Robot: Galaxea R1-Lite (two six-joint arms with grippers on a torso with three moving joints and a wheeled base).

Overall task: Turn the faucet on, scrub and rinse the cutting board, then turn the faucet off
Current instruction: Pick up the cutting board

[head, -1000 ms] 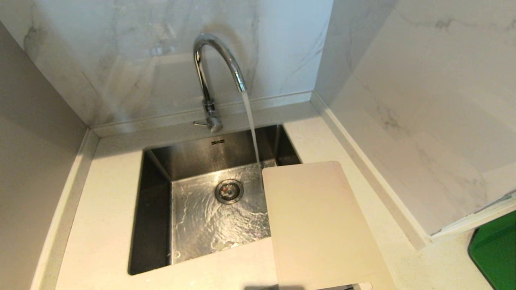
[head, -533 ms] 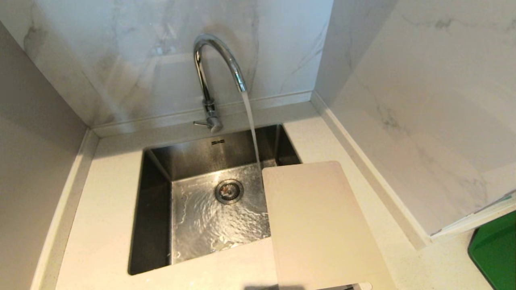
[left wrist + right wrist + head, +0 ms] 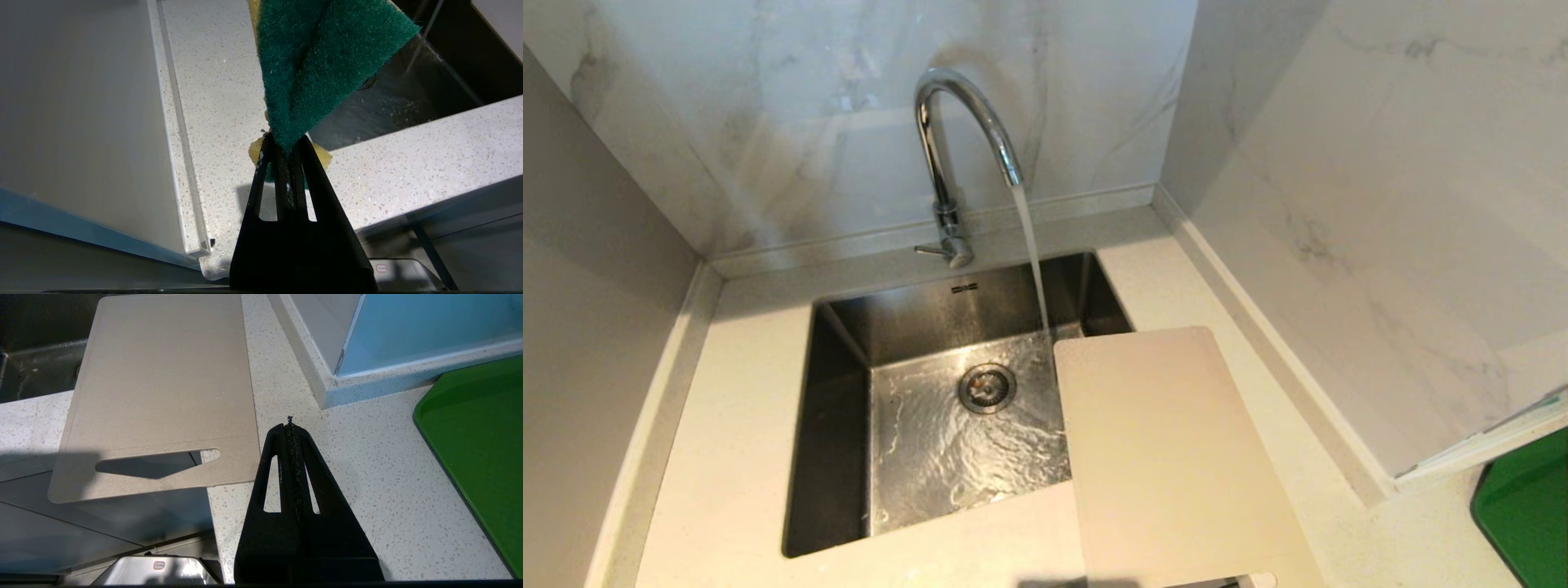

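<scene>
The chrome gooseneck faucet (image 3: 947,155) stands behind the steel sink (image 3: 837,425), and a stream of water runs from its spout into the basin. The cream cutting board (image 3: 1168,457) lies flat to the right of the sink, one corner over the basin, its handle slot (image 3: 155,462) hanging past the counter's front edge. Neither arm shows in the head view. My left gripper (image 3: 284,141) is shut on a green-and-yellow scrub sponge (image 3: 318,61), well above the counter's front left. My right gripper (image 3: 290,424) is shut and empty, just right of the board's slotted end.
A bright green tray (image 3: 1523,510) lies at the far right of the speckled counter (image 3: 735,425). Marble walls close in the back and right, with a raised ledge (image 3: 1298,367) along the right. A grey wall panel (image 3: 588,327) stands at the left.
</scene>
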